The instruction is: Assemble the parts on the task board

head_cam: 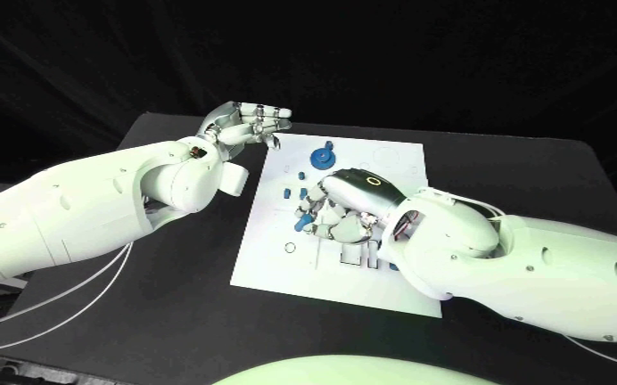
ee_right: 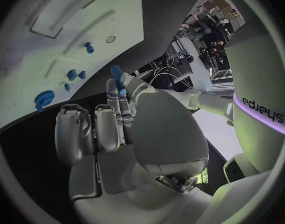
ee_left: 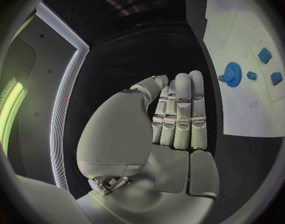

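Parts lie on the white task board [head_cam: 276,260], which sits in the middle of the black table [head_cam: 154,314]. A blue gear [head_cam: 323,155] rests near the board's far edge, with small blue pieces [head_cam: 305,194] just nearer. The right hand [head_cam: 345,211] hovers over the board's middle and pinches a blue peg [head_cam: 303,221] between thumb and a finger, its other fingers loosely curled. The left hand [head_cam: 244,125] hangs off the board, just past its far left corner, fingers straight and close together, holding nothing. Bare table lies open along the board's left edge and beyond its far edge.
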Controlling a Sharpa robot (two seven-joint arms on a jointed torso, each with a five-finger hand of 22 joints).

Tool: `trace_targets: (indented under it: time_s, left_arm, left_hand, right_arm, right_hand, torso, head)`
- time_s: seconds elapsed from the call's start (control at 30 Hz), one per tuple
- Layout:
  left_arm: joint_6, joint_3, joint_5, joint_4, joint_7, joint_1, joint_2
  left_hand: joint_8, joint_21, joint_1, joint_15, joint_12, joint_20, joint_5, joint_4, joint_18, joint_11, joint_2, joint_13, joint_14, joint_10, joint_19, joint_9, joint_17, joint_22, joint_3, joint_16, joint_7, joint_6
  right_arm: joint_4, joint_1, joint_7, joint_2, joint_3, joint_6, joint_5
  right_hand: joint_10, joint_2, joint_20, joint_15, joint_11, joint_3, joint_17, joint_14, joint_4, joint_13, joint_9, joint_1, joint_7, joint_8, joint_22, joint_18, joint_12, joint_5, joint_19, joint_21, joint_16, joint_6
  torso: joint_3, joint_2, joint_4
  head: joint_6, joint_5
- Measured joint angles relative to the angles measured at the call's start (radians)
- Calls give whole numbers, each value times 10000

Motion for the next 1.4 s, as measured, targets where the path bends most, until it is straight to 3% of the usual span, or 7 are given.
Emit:
trace_targets:
  time_s: [0.33,0.67,1.4]
  left_arm:
    - [34,-3,12,-1,0,0,35]
    - [54,-3,20,6,0,-1,34]
    - [78,-3,29,-9,-6,0,33]
  left_hand:
    - [0,0,0,0,0,0,0,0,1,0,0,0,0,0,0,0,0,0,0,0,0,0]
    - [0,0,0,0,0,0,0,0,1,0,0,0,0,0,0,0,1,1,0,0,-1,0]
    - [0,0,0,0,0,0,0,0,1,0,0,0,0,0,0,0,2,2,0,0,-1,1]
  right_arm:
    - [-782,-466,215,874,-82,49,56]
    - [-1346,-704,219,1241,-141,322,-101]
    - [-1550,-785,-504,1331,-149,621,-1039]
  right_hand:
    - [0,-1,0,0,1,0,-9,0,0,1,5,0,42,0,-2,-1,1,0,0,0,0,-14]
    - [2,-2,1,0,5,26,-9,0,-27,-3,14,-1,64,-16,-3,-1,-36,-1,0,0,-1,-36]
    - [3,-3,1,1,7,54,2,0,-56,-14,18,-2,34,-82,-5,0,-58,40,0,-1,38,-38]
  torso:
    - [-10,14,0]
    - [-6,12,-9]
    - [8,7,-14]
  head:
    - [-76,175]
    - [-169,279]
    - [-187,279]
